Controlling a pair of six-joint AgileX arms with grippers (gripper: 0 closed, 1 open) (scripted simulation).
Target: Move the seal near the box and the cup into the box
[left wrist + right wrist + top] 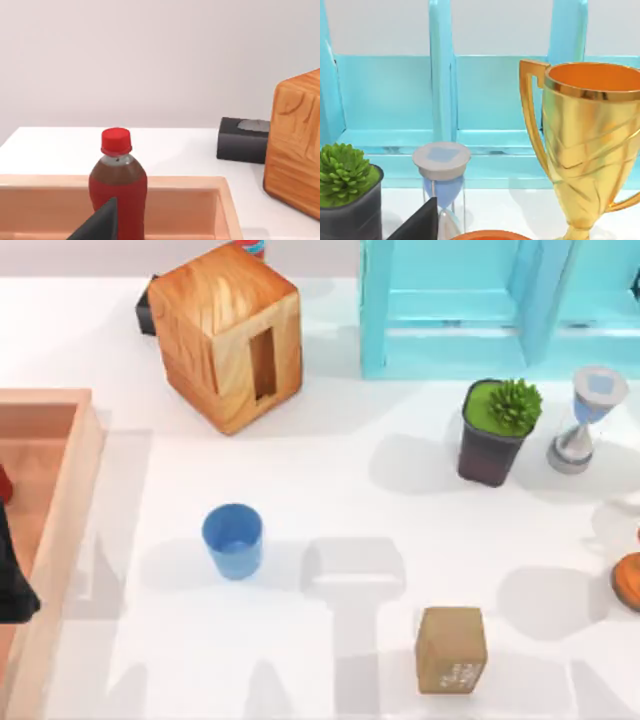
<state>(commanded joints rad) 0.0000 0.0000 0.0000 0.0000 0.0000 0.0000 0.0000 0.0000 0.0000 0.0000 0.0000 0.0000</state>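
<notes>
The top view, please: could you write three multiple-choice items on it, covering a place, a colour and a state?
1. Where is the seal?
A. inside the box
B. on the table, at the near edge right of centre
C. on the turquoise shelf

2. What colour is the cup?
A. blue
B. red
C. gold

3. How does the cup stand?
A. tipped on its side
B. upright on the table
C. upright inside the box

Answers: 1 B, it sits on bare table far from the box; 2 A, its wall and rim are blue; 3 B, its mouth faces up.
</notes>
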